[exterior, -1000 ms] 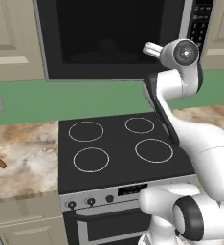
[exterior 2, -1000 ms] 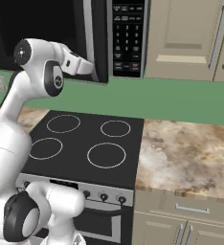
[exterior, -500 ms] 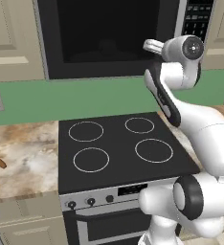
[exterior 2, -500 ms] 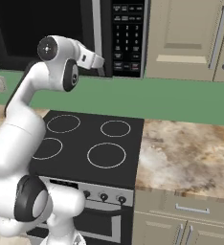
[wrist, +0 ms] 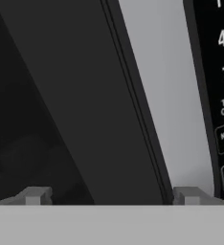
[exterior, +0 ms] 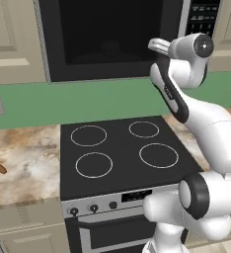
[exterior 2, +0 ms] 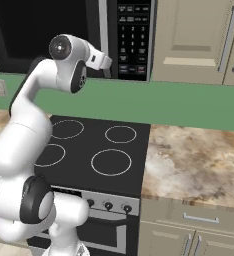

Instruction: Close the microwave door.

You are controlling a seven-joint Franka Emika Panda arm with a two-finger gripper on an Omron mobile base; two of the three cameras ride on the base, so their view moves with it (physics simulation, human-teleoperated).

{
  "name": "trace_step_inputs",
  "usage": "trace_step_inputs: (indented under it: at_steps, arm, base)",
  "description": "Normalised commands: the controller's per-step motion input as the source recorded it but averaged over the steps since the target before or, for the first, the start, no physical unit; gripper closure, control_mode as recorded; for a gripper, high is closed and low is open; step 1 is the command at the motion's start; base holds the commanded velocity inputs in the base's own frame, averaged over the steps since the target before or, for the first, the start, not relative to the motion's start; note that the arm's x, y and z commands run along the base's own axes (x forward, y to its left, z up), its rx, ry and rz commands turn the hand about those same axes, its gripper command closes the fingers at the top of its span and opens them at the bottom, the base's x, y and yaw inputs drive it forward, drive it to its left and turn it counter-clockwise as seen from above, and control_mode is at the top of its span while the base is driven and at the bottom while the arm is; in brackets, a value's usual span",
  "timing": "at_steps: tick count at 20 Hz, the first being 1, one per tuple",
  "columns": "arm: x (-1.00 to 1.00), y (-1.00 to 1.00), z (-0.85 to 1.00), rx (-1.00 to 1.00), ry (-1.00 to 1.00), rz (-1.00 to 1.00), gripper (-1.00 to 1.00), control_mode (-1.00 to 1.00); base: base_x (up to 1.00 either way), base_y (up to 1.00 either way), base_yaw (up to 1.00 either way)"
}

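Below the claw (exterior 2: 107,62) we see a black stove (exterior: 117,153), marbled bench (exterior 2: 199,160) alongside, cream cabinets (exterior 2: 189,40) beyond.

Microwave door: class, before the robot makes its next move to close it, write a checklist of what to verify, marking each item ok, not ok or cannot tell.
1. Gripper is up at the microwave door, near its right edge beside the silver strip: ok.
2. Fingers are spread apart and hold nothing: ok.
3. Nothing lies between the fingers and the door panel in the hand view: ok.
4. Fingers are touching the door: cannot tell.
5. Door sits flush with the microwave front, fully shut: cannot tell.
6. Arm stays above the stove without touching it: ok.
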Motion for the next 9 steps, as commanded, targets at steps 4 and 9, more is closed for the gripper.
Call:
trace_step_inputs:
  at_steps: [4, 9]
  arm:
    - [0.22, 0.00, 0.00, 0.00, 0.00, 0.03, -1.00, -1.00]
    - [0.03, 0.00, 0.00, 0.00, 0.00, 0.01, -1.00, -1.00]
  base:
    - [0.00, 0.00, 0.00]
    - [0.00, 0.00, 0.00]
